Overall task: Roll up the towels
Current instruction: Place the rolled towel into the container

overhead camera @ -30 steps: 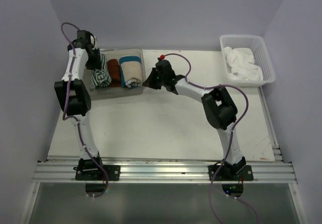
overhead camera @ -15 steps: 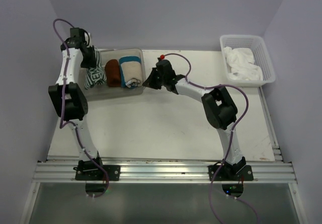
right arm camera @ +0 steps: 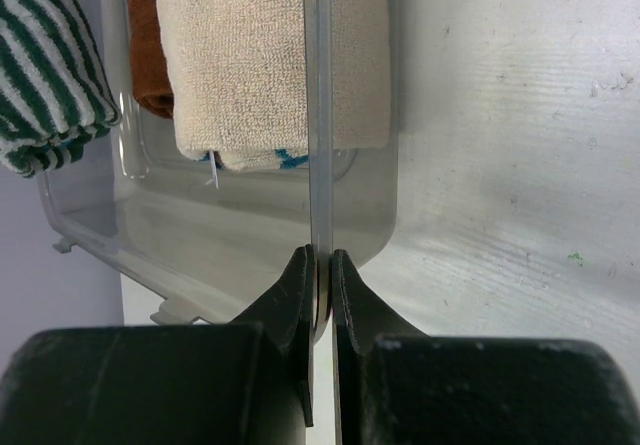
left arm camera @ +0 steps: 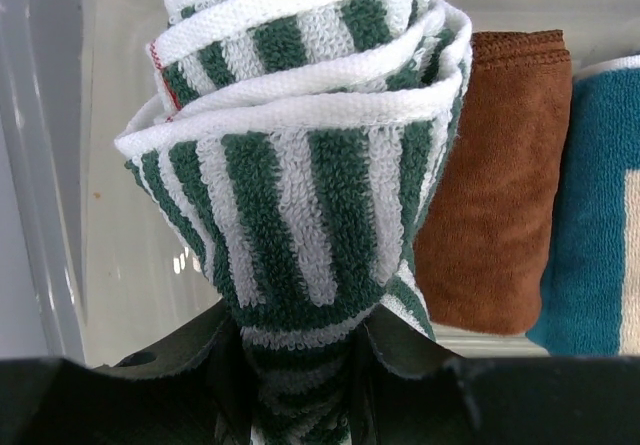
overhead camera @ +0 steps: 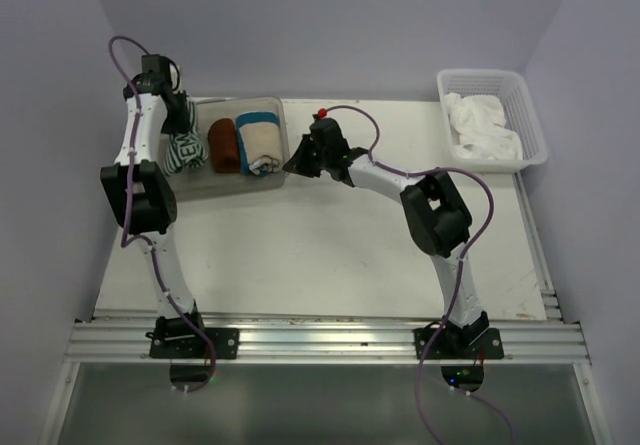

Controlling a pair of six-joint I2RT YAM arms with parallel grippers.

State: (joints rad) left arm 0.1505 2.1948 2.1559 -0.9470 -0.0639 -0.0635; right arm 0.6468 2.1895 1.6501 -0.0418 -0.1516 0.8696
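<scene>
Jaws of our left gripper (left arm camera: 300, 370) pinch the rolled green-and-white striped terry towel (left arm camera: 300, 195); those of our right gripper (right arm camera: 320, 290) clamp the clear plastic bin (right arm camera: 230, 235) by its wall.

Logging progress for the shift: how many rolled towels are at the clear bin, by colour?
Green-and-white striped towel: 1, in the left end effector
Brown towel: 1
Teal-and-beige towel: 1
Total: 3, at the clear bin

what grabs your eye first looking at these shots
The green-and-white striped towel, rolled and pinched in the left gripper at the left end of the clear bin. Next, the right gripper clamped on that bin's right wall, and the white basket of loose white towels far right.
</scene>
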